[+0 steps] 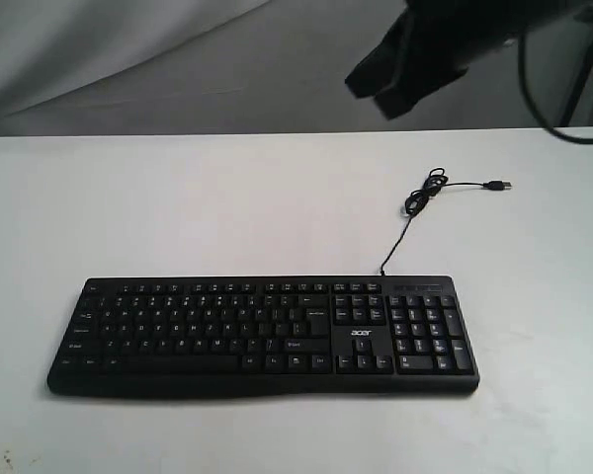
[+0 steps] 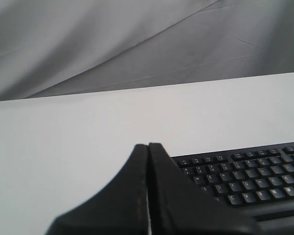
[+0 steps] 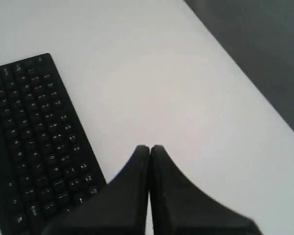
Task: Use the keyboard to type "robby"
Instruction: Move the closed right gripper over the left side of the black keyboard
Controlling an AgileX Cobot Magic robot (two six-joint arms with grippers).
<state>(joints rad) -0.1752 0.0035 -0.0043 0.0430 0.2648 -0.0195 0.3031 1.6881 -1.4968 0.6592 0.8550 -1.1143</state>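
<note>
The black keyboard (image 1: 262,334) lies flat near the table's front edge, number pad to the right, with a white "acer" logo. Its thin cable (image 1: 407,212) runs back to a loose USB plug (image 1: 498,185). My right gripper (image 1: 381,94) hangs high over the back right of the table, well away from the keys. In the right wrist view this gripper (image 3: 149,147) is shut and empty, with the keyboard (image 3: 34,147) off to one side. My left gripper (image 2: 148,145) is shut on nothing, beside the keyboard's (image 2: 245,181) letter-key end. The exterior view does not show the left gripper.
The white table (image 1: 178,197) carries only the keyboard and its cable. A grey cloth backdrop (image 1: 128,59) hangs behind it. A black arm cable (image 1: 563,128) loops down at the back right. The table's edge (image 3: 235,73) runs close by in the right wrist view.
</note>
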